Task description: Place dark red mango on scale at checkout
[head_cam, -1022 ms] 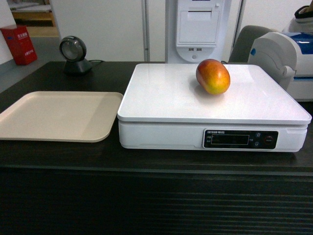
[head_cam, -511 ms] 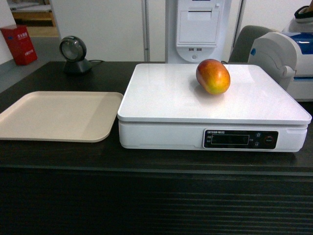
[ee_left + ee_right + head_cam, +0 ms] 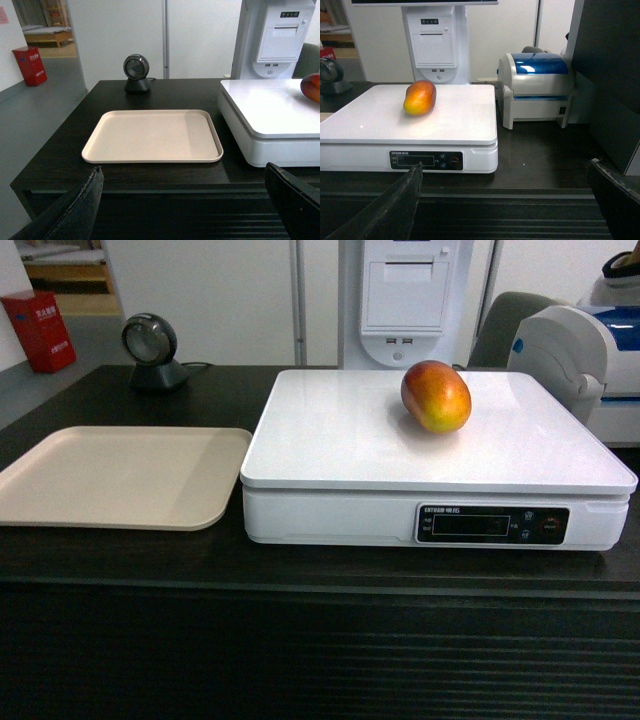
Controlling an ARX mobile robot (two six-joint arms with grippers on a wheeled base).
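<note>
The dark red mango [image 3: 435, 395] lies on its side on the back right part of the white scale [image 3: 340, 440], which stands on the dark checkout [image 3: 300, 640]. The right wrist view shows the mango [image 3: 420, 97] on the scale [image 3: 460, 120]; the left wrist view catches only its edge [image 3: 311, 87] on the scale [image 3: 270, 125]. My left gripper [image 3: 182, 172] is open and holds nothing, in front of the counter's ribbed panel. My right gripper [image 3: 505, 170] is open too, well short of the scale. Neither gripper shows in the head view.
A flat beige tray [image 3: 120, 475] lies left of the scale. A round black scanner [image 3: 150, 350] stands at the back left. A white-grey printer with blue trim [image 3: 535, 90] sits right of the scale, and a white kiosk [image 3: 405, 300] rises behind it.
</note>
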